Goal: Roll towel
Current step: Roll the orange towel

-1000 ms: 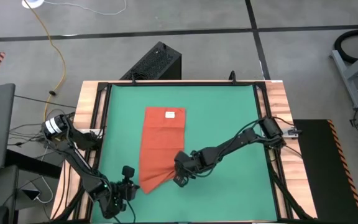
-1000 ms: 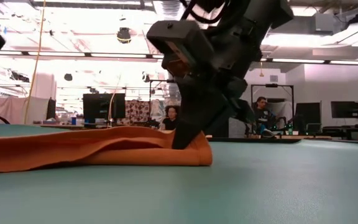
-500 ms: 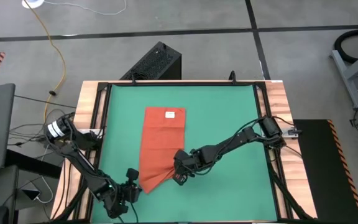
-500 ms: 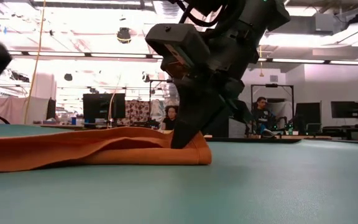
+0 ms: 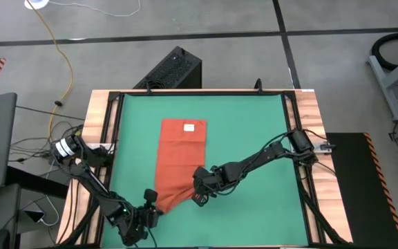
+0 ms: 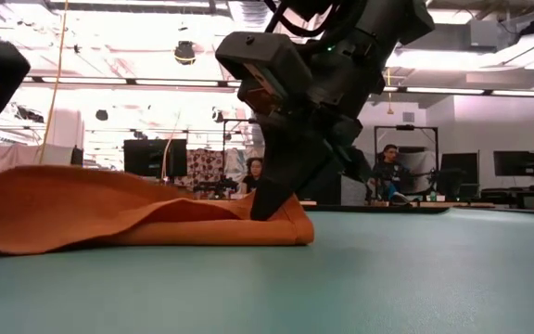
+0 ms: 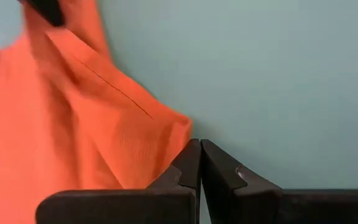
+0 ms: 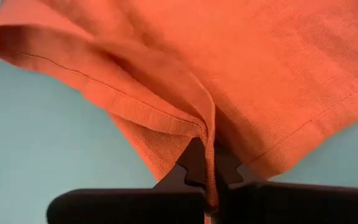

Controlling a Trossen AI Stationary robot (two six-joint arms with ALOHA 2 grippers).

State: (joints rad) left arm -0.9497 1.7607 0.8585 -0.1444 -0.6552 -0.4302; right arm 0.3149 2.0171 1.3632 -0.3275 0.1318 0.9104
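Observation:
The orange-red towel (image 5: 178, 162) lies lengthwise on the green mat (image 5: 254, 131). Its white tag (image 5: 190, 127) is at the far end. Its near end is bunched toward the middle. My right gripper (image 5: 200, 195) is shut on the towel at its near right part, fingers down on the mat (image 6: 262, 209). My left gripper (image 5: 152, 202) is shut at the towel's near left corner (image 7: 180, 132). In the low view the towel's left part (image 6: 54, 190) stands up in a hump while the rest lies flat. My left gripper (image 7: 199, 149) is shut with the towel's near left corner (image 7: 178, 140) at its fingertips. The cloth runs in beside one finger, and whether it is between the pads is hidden by the fingers. The cloth next to it is raised off the mat. My right gripper (image 8: 209, 165) pinches a raised fold of the towel's near edge (image 8: 207, 134) between its two fingers, several layers. The fingers (image 6: 269, 190) come from above, slanting down from the right. The pinched part rests on the mat, with slack folds beside it.
Bare mat lies right of the towel (image 5: 254, 111) and along the near edge. The wooden table frame (image 5: 102, 117) rims the mat. A black box (image 5: 175, 69) stands beyond the far edge. People sit in the room behind (image 6: 392, 172).
My left gripper has moved toward the table's right, up to the towel's near left corner. The towel's left part has risen from flat into a hump. The part under my right gripper has stayed on the mat.

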